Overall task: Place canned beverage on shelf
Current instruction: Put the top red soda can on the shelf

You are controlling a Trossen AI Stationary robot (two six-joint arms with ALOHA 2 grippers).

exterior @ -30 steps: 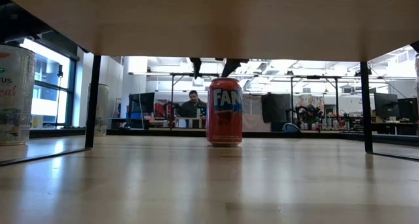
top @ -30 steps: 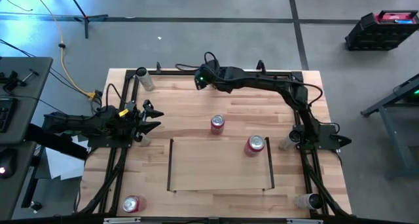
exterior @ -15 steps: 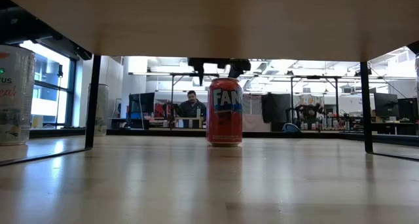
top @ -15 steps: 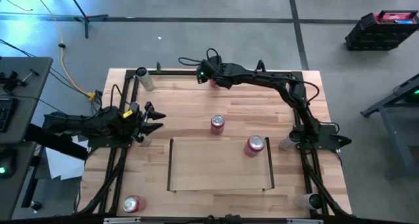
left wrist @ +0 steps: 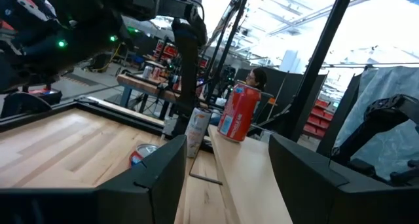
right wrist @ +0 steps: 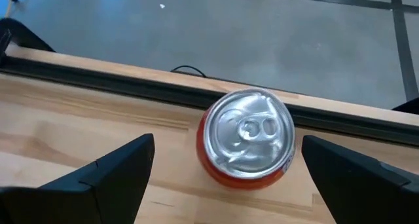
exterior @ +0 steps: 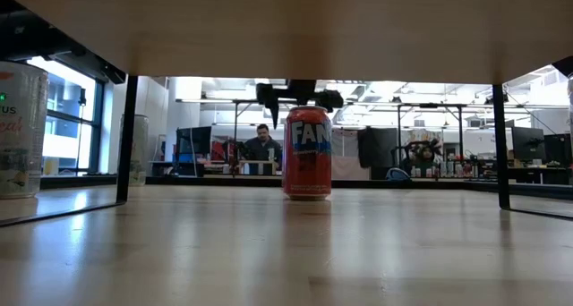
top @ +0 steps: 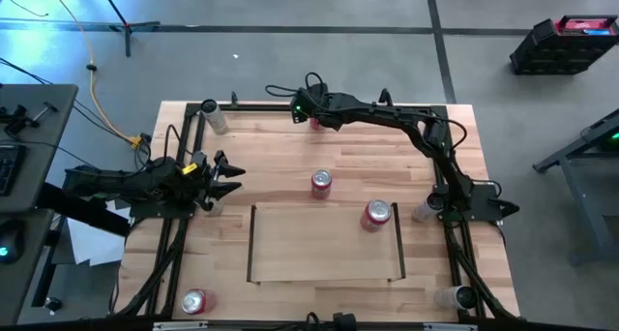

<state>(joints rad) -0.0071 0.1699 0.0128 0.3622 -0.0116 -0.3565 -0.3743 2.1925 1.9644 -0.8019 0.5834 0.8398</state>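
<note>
Wooden tabletop (top: 290,157) is carrying the shelf (top: 324,249), a pale panel lying flat toward the near edge, with several cans scattered around it. One red can (top: 377,215) is standing upright on the shelf's far right corner; nothing else is sitting on the panel. A second red can (top: 321,183) is standing just beyond the shelf's far edge, and a third (top: 195,301) is resting near the table's near-left corner. At the left edge, the left gripper (top: 221,174) is waiting with its fingers partly apart and nothing between them.

Farther back, along the table's far rail, the right gripper (right wrist: 229,168) is hovering directly over the target can (right wrist: 247,137), pointing downward with its fingers spread wide and holding nothing. That can is standing upright, its long axis vertical and its lid facing the wrist camera, centred in the gap between the two fingers. The right arm is plainly the nearer one. The next move appears to require a straight descent before closing.
</note>
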